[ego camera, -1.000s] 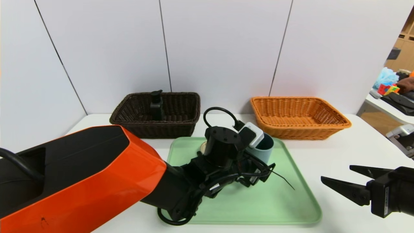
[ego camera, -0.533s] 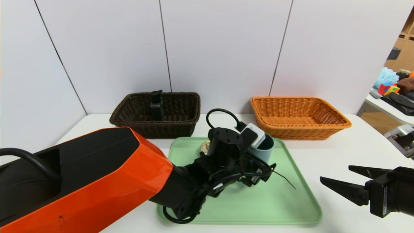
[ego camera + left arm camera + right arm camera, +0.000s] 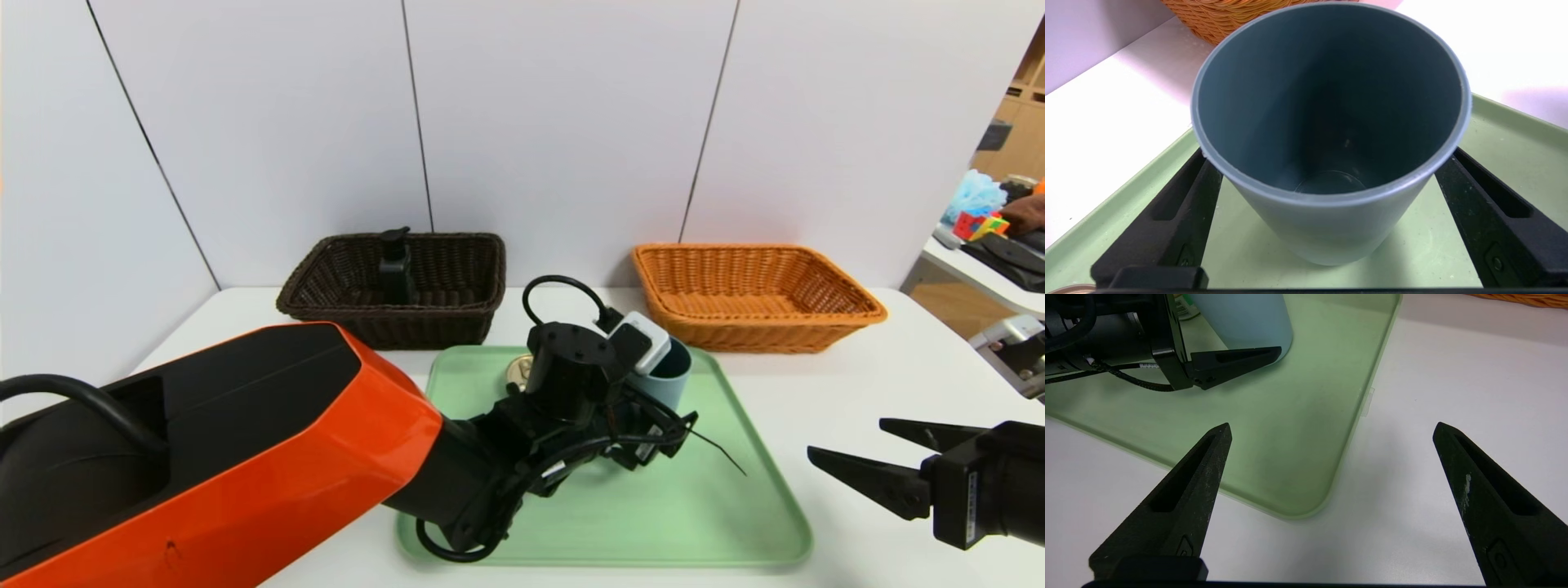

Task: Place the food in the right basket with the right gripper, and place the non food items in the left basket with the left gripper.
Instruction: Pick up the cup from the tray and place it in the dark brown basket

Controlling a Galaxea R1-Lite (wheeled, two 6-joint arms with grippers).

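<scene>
Jaws wide on both grippers (two), left gripper [image 3: 1327, 228] straddling one cup [image 3: 1331, 122]; two baskets.

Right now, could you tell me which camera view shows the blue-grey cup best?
The left wrist view: the cup fills it, upright on the green tray, between the open left gripper's fingers. The head view shows only its rim behind the arm; the right wrist view, its lower side.

A white table [image 3: 857, 384] carries a dark basket [image 3: 457, 318] near its back left corner, an orange basket [image 3: 755, 327] near its back right, and a green tray [image 3: 653, 523] toward the front edge, apparently lying flat.
</scene>
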